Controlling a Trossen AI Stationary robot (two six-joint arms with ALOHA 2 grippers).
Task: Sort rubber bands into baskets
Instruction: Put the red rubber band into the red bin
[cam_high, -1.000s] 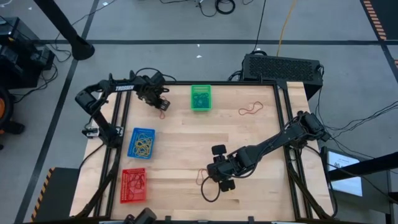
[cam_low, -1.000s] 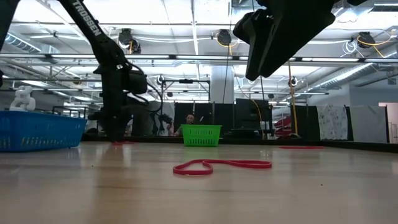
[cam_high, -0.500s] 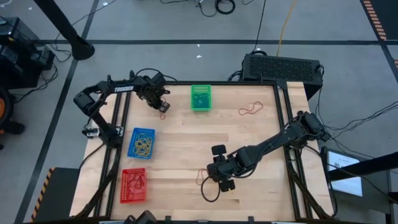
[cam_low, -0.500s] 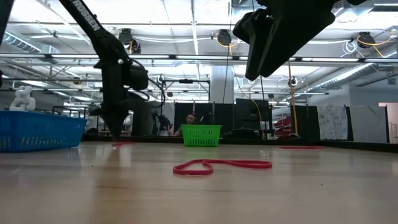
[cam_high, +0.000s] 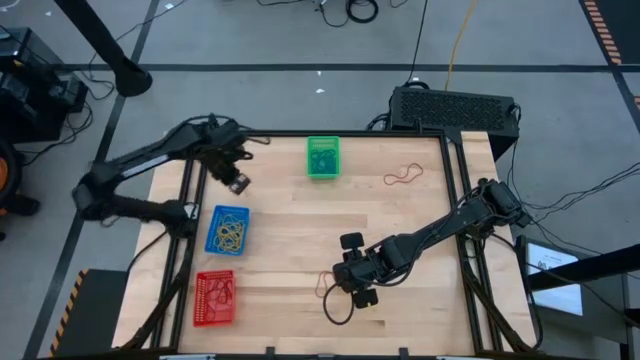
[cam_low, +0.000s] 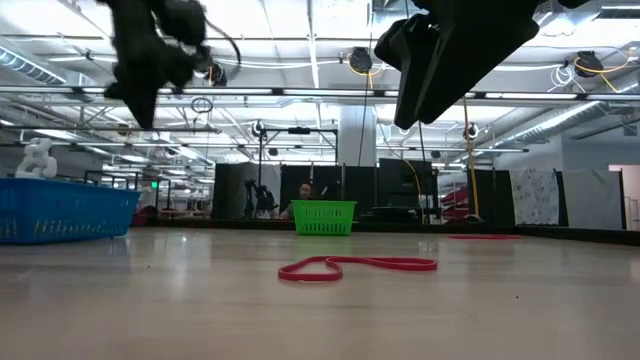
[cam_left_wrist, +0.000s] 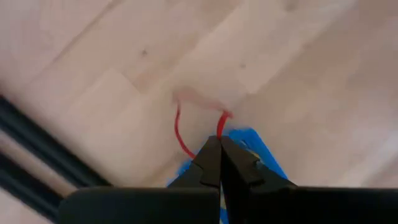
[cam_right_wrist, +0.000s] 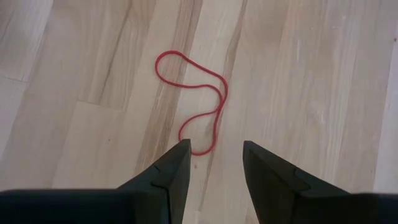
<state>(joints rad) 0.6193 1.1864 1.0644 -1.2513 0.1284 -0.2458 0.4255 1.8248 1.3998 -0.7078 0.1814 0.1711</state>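
Observation:
My left gripper (cam_high: 237, 182) is raised above the table's left side, just beyond the far end of the blue basket (cam_high: 228, 230), and is shut on a red rubber band (cam_left_wrist: 186, 127). Over the table's near middle my right gripper (cam_right_wrist: 216, 152) stands open, its fingertips just short of a second red rubber band (cam_right_wrist: 194, 102) that lies flat on the wood. A third red rubber band (cam_high: 404, 177) lies at the far right. The green basket (cam_high: 322, 157) stands at the far edge and the red basket (cam_high: 215, 298) at the near left; each holds bands. My left gripper pinches the red rubber band between its two fingertips (cam_left_wrist: 211, 158), at one spot on the loop (cam_left_wrist: 219, 132). The fingers come from above, pointing down. The rest of the loop hangs slack past the fingertips, clear of the table.
The baskets sit on a wooden table (cam_high: 400, 230) framed by black rails. A large black box (cam_high: 455, 108) stands behind the far right corner. Bare wood lies between the green basket and my right arm.
My left gripper has shut on the red band at the table's far left, then risen and gone toward the left edge and the blue basket. The band has been lifted clear of the wood. My right gripper has kept still.

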